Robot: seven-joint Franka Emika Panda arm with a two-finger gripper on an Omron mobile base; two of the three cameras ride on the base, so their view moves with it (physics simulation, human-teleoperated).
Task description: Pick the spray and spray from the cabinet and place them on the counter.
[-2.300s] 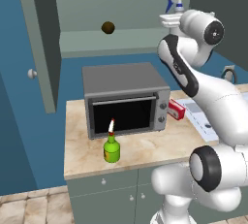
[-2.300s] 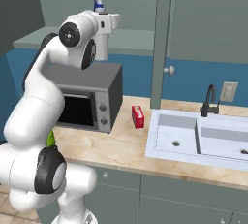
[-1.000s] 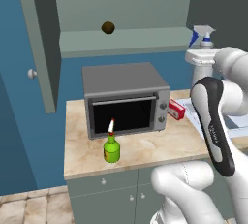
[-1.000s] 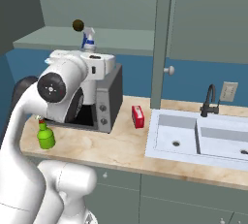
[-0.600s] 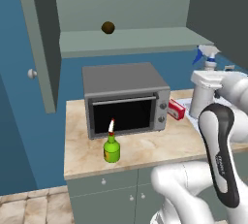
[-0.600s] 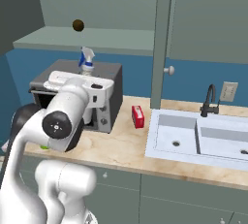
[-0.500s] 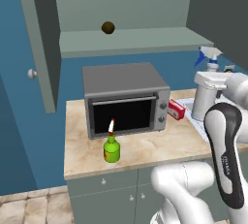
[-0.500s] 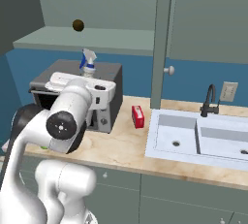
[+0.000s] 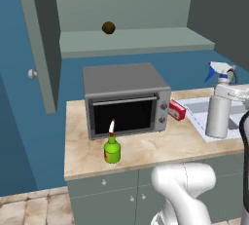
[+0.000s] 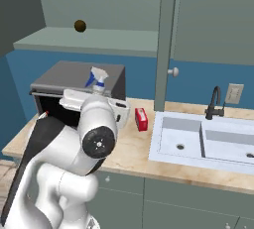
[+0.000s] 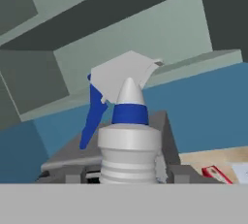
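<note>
The cabinet (image 9: 131, 34) hung open above the work area, its left door (image 9: 41, 39) swung out and its inner shelf bare but for a small brown ball (image 9: 108, 27) near the back. Below it ran the beige counter (image 9: 146, 148), with a pale sink basin (image 10: 203, 141) set into it toward the robot's right. On the counter stood a grey toaster oven (image 9: 125, 100) with a dark glass front, and a flat red box (image 9: 176, 110) lay just beside the oven's right end, between it and the sink. The tall grey-white spray (image 9: 218, 107) stood upright over the counter's right part near the sink edge, its blue-white nozzle on top; whether its base touched the surface could not be told. The gripper (image 9: 228, 92) sat at the bottle's upper body, and in the hand view the bottle's ribbed neck rose right between the dark fingertips (image 11: 180, 173), so the fingers were closed around the bottle. The shorter green spray (image 9: 112, 148) stood upright on the counter in front of the oven's left half, well apart from the other bottle.
</note>
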